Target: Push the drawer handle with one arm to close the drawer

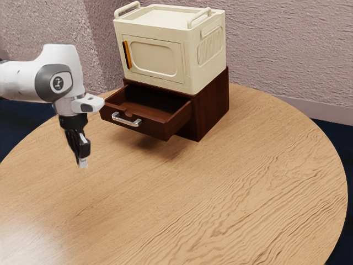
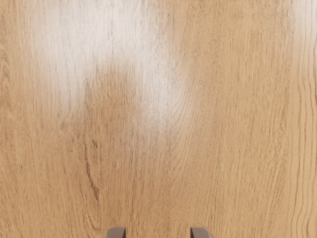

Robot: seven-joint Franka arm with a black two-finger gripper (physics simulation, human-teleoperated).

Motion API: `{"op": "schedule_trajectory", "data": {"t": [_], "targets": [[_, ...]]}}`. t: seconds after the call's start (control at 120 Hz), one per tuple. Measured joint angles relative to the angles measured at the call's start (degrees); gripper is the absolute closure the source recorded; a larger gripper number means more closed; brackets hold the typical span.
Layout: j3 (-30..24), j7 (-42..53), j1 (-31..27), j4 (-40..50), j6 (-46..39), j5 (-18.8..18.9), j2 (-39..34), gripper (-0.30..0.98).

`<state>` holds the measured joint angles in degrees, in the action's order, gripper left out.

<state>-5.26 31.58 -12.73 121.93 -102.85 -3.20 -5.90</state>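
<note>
In the exterior view my gripper (image 1: 82, 162) points down over the table, on the exterior view's left of the drawer and apart from it. The wrist view has the gripper (image 2: 158, 233) with its two fingertips wide apart and bare table between them, so it is open. The dark brown drawer (image 1: 160, 127) is pulled well out of its wooden cabinet (image 1: 211, 107). A silver bar handle (image 1: 126, 120) is fixed to the drawer's front. Inside, the visible part of the drawer holds nothing.
A cream box (image 1: 157, 58) with top rails and an orange-and-black strip stands on the cabinet. Both rest near the far edge of the round wooden table (image 1: 220, 204), with a textured wall (image 1: 287, 49) behind.
</note>
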Motion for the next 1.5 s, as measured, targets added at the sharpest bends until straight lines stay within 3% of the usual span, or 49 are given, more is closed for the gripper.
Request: {"op": "schedule_trajectory", "data": {"t": [0.292,0.433,0.667,0.958,1.5], "targets": [[-0.2,-6.9,0.6,-6.9,-3.9,0.0,6.9,0.75],[0.0,-11.7,0.3,-13.9,-4.5,0.2,14.0,0.77],[0.4,-17.2,-0.7,-24.5,-5.0,5.9,22.5,0.78],[0.1,-20.3,0.1,-35.0,-5.1,6.8,31.1,0.78],[0.0,-22.1,1.1,-42.9,-5.2,6.8,37.1,0.79]]}}
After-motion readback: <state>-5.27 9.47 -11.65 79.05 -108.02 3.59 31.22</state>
